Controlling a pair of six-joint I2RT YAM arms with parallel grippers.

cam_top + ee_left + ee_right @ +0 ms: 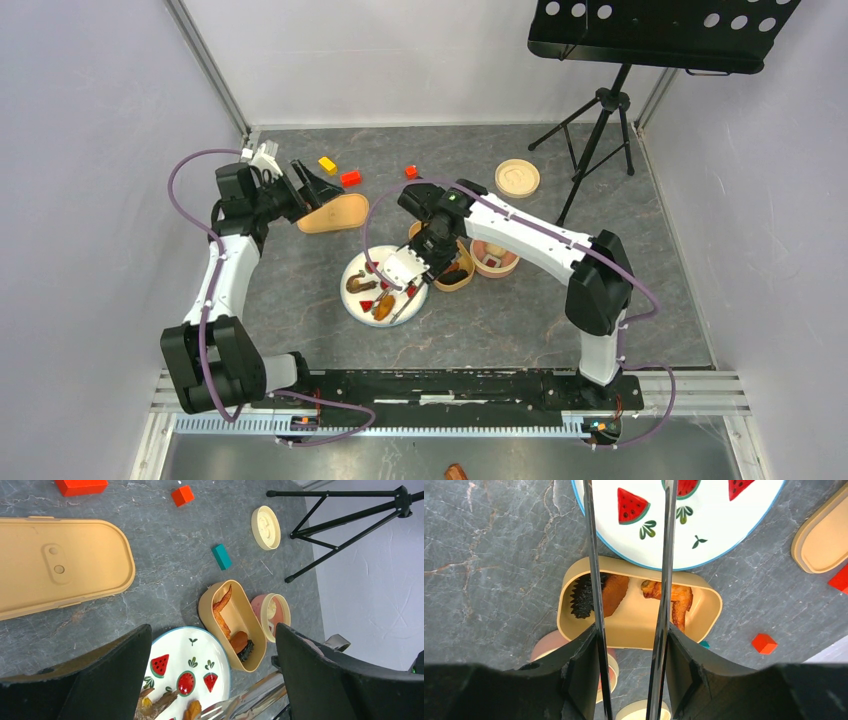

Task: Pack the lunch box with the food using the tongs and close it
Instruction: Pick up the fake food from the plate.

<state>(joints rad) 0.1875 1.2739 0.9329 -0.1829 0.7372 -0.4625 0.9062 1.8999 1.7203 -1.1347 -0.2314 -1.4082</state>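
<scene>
My right gripper (405,268) (631,640) is shut on the tongs (591,555), one finger pressed against each arm. The two arms stand apart, and their tips (260,692) reach over the watermelon-patterned plate (352,300) (714,525). The tan lunch box (458,282) (634,625) lies right of the plate. It holds a dark ridged piece (583,597) and orange-brown fried chunks (616,592) (674,597). More food (362,285) (192,710) lies on the plate. My left gripper (310,180) (212,630) hangs open and holds nothing, beside the tan lid (335,213) (60,565).
A small round pink tub (495,258) stands right of the lunch box, and its round lid (517,178) lies farther back. Red cubes (350,179) (411,171), a yellow cube (327,164) and a teal one (221,556) are scattered behind. A black tripod stand (600,120) fills the back right.
</scene>
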